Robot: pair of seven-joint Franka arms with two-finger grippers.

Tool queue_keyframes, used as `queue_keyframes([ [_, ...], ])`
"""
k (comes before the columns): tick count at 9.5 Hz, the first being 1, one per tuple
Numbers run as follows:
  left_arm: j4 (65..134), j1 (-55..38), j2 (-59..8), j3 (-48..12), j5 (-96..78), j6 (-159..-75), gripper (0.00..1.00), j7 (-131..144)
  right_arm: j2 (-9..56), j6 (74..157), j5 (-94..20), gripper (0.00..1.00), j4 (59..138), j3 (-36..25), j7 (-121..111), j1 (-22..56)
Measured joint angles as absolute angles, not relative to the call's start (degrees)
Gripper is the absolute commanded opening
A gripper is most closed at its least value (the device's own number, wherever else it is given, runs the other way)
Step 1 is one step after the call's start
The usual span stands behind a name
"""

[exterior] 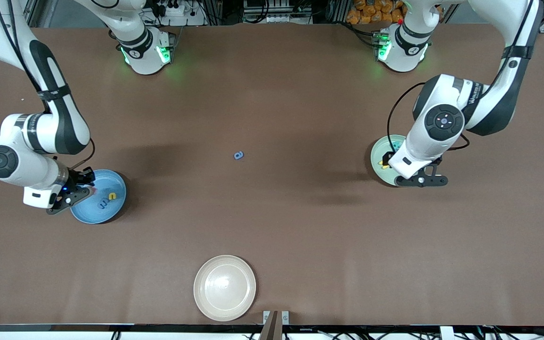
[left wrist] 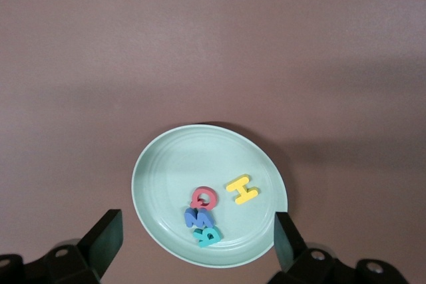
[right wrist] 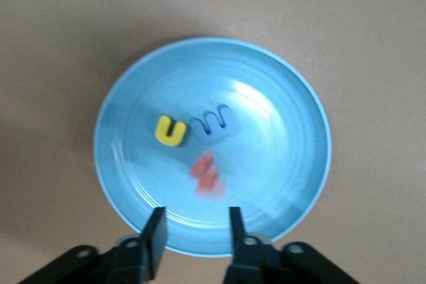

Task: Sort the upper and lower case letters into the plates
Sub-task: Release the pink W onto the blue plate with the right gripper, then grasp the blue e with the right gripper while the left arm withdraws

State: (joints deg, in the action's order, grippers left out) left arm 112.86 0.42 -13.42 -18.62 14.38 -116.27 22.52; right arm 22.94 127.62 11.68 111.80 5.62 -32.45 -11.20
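I count eight letters in all. Four lie in the mint green plate (left wrist: 154,184) at the left arm's end of the table: a yellow H (left wrist: 241,189), a red Q (left wrist: 204,197), a blue letter (left wrist: 197,217) and a teal letter (left wrist: 208,235), the last three bunched and touching, the H just apart from them. Three show in the blue plate (right wrist: 279,98) at the right arm's end: a yellow u (right wrist: 169,130) and a blue w (right wrist: 215,122) side by side, and a red letter (right wrist: 208,175) that is smeared with motion, so I cannot tell its shape. One more blue letter (exterior: 239,155) lies alone on the bare table, about midway between the two plates.

Plates: three. The third is a cream-white plate (exterior: 225,287), nearest the front camera, with nothing in it.

The left gripper (left wrist: 196,244) hangs over the mint plate, jaws spread wide, nothing between them. The right gripper (right wrist: 195,234) is over the near rim of the blue plate; its jaws stand at a narrow gap and I see nothing clamped in them, the red blur lying just past the fingertips.

The table (exterior: 300,226) is covered in plain matte brown. Along its edge by the arm bases I see cables, metal framing and a heap of orange items (exterior: 373,12).
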Motion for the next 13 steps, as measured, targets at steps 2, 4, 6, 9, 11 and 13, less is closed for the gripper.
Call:
queue_keyframes([
  [2,111.5,0.5,-13.5,-18.6,14.4,-115.0,1.0,22.5,22.9,127.8,11.6,1.0,111.6,6.3,-32.1,-8.1],
  [4,108.8,0.5,-13.5,-18.6,14.4,-111.4,1.0,22.4,22.9,127.9,8.9,1.0,111.0,6.5,-29.4,-2.2],
  [6,106.5,0.5,-13.6,-18.6,14.3,-109.2,1.0,22.3,23.0,127.9,5.4,1.0,110.5,6.7,-21.8,5.3],
  [9,102.3,0.5,-13.6,-18.6,11.1,-104.6,1.0,22.2,24.3,129.7,5.2,1.0,110.3,6.9,-5.6,18.9],
  [11,97.2,0.6,-13.6,-18.6,10.1,-100.1,1.0,21.9,26.3,132.6,5.2,1.0,110.1,6.9,6.7,28.2],
  [13,91.8,0.7,-14.0,-18.3,10.0,-96.5,1.0,18.7,28.8,136.4,5.3,1.0,110.2,6.8,14.4,34.4],
])
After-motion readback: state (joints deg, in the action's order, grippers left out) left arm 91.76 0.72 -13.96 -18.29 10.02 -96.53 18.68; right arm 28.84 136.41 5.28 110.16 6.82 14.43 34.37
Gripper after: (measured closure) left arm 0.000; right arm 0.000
